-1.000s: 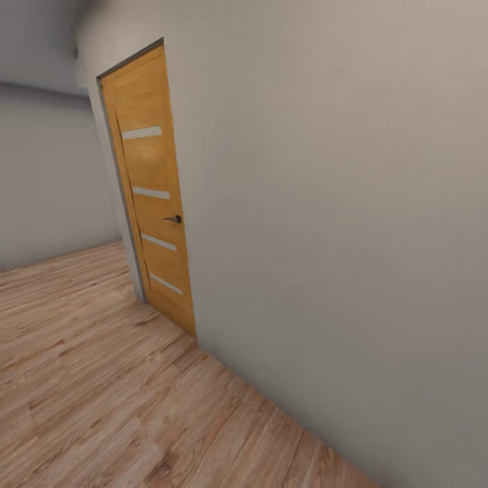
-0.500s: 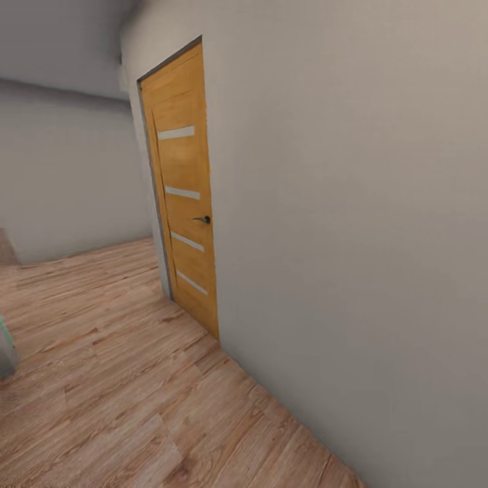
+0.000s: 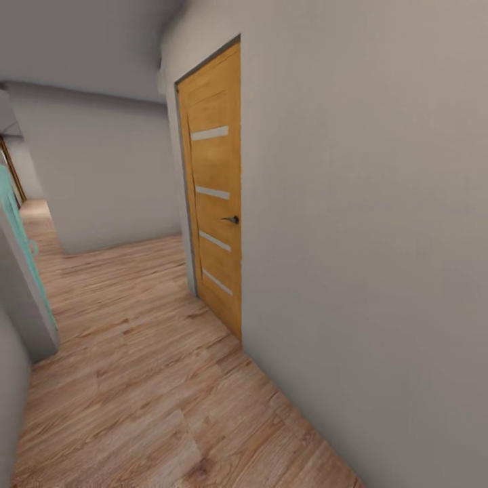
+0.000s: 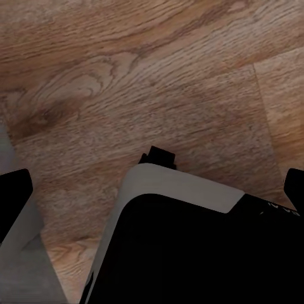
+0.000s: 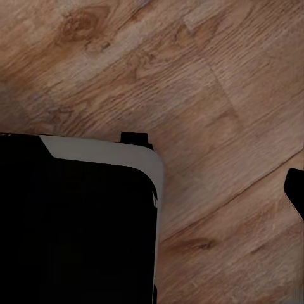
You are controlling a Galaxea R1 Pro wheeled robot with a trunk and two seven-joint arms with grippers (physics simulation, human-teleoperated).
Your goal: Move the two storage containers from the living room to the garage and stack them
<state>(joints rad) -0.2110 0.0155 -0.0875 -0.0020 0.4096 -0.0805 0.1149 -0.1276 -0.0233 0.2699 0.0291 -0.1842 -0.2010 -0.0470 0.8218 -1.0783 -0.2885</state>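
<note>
Head view is taking in a hallway: an orange wooden door [image 3: 215, 190] with pale horizontal strips and a dark handle [image 3: 232, 219] is sitting shut in a long grey wall [image 3: 366, 224]. Light wood-plank flooring [image 3: 135, 379] is running from the foot of that door away toward a far wall, and across the passage from the door a teal-edged panel [image 3: 24, 251] is standing on the opposite side. No red-orange bin, concrete surface or car is lying anywhere near the door, so the robot is judged to be in transit, with both carries and the stacking apparently yet to be done.

Left wrist view is looking down on plank flooring [image 4: 145, 82], with the robot's dark, pale-edged base [image 4: 183, 247] below. Black finger tips [image 4: 14, 199] of the left gripper [image 4: 155, 193] are sitting at opposite edges of the picture, spread wide apart and gripping nothing.

Right wrist view is showing the same kind of planks [image 5: 190, 82] beside the base's rounded corner [image 5: 101, 215]. One dark fingertip [image 5: 294, 190] is peeking in at the edge; whether the right gripper is spread or closed I cannot tell, though nothing is seen in it.
</note>
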